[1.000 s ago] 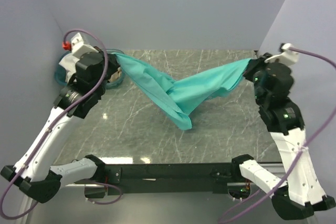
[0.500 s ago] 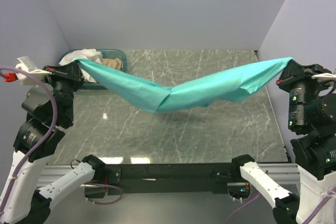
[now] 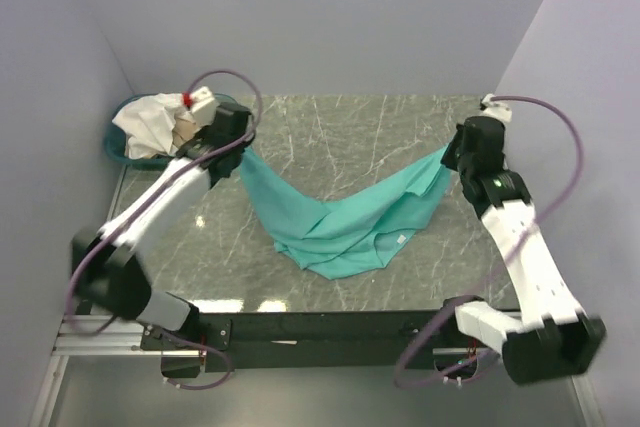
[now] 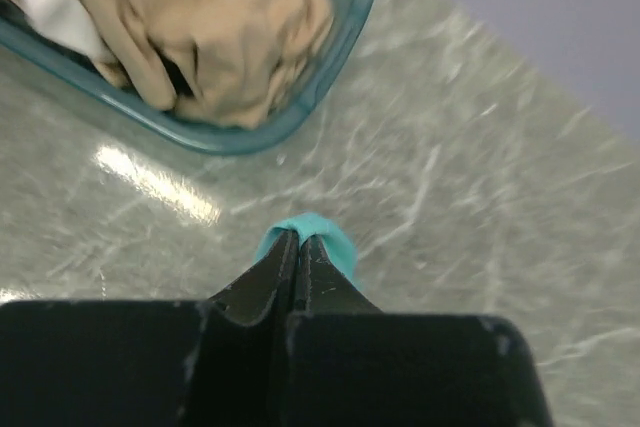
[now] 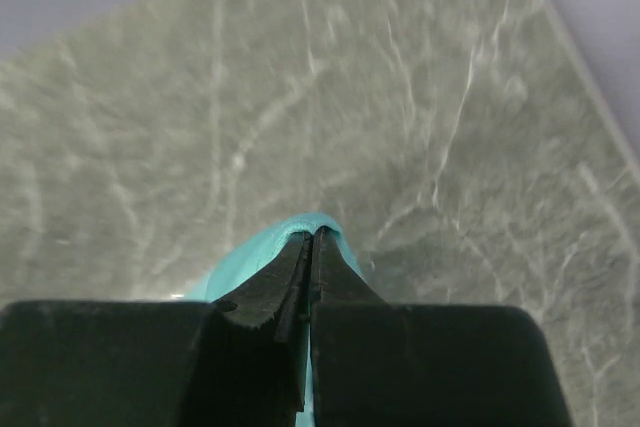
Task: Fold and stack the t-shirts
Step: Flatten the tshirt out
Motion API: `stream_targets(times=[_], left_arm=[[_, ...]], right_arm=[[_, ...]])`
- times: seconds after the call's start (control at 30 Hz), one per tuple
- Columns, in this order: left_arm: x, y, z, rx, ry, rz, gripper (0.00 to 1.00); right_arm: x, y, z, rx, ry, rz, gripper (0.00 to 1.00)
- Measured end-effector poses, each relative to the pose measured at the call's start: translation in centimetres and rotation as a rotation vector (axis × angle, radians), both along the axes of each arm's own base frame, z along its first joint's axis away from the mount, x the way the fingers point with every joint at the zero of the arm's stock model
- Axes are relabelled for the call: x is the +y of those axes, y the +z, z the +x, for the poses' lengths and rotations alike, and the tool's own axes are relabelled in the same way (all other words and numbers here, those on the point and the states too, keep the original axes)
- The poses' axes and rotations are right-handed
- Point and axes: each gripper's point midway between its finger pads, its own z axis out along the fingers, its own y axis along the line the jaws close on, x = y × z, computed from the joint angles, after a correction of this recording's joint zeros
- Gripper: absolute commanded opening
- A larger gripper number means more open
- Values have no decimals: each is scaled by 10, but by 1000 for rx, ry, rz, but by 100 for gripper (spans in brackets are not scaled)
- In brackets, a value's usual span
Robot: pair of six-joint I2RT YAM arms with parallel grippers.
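From above: teal shirt point(image 3: 340, 227) slung between left gripper point(image 3: 243, 154) and right gripper point(image 3: 449, 160), middle sagging onto table point(image 3: 340, 132); white shirt point(image 3: 145, 122) heaped in basket point(image 3: 110, 145) at far left.
From left wrist: jaws pressed together, pinching a teal fold; tan shirt point(image 4: 230, 27) in basket beyond.
From right wrist: jaws likewise clamped on teal cloth, table below.

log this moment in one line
left gripper shut on teal t-shirt | right gripper shut on it | its middle on table | white shirt, tan shirt in basket
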Motion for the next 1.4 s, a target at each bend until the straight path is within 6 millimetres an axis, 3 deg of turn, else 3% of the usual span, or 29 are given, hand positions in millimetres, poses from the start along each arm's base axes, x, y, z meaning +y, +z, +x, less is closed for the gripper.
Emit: stream_targets(times=[0.13,0.2,0.3,0.4,0.43,0.5,0.6,0.7,0.83,0.9,1.0,1.07,1.1,1.13,1.27,1.4], left_arm=[[-27,-79,45,190,-56,50,1],[-42,-95,69,208,-86,50,1],[-62,-103,104,206,-123,54,12],[-83,-91,146,158,-156,51,69],[-88,-88,155,151,-165,47,95],[-98,-84,167,133,-186,28,99],[-102,-90,161,157,-224,21,100],[-98,-103,127,213,-253,16,100],[-98,-108,47,264,-327,-13,99],[-113,-106,-2,266,-398,-34,99],[-150,-105,-65,258,-528,-96,99],[-169,-117,-99,287,-595,-135,97],[-174,-127,-112,311,-611,-148,91],[-175,-143,-127,352,-619,-157,91],[-174,-178,-162,455,-615,-165,82],[-182,-185,-178,484,-610,-176,71]], right_arm=[[-18,-89,33,208,-31,32,0],[-30,-117,41,268,-61,39,0],[-41,-131,51,286,-84,52,0],[-49,-139,63,281,-102,57,0],[-51,-142,65,284,-107,57,0],[-53,-148,67,299,-112,58,0],[-52,-150,66,300,-114,63,0],[-50,-147,61,277,-112,83,0],[-44,-148,40,257,-108,113,0],[-42,-150,29,251,-110,125,0],[-39,-153,16,248,-113,147,0],[-36,-157,9,247,-104,160,0],[-35,-159,6,251,-100,165,0],[-33,-161,3,253,-96,172,0],[-30,-159,-1,243,-85,188,0],[-28,-155,-1,230,-75,195,0]])
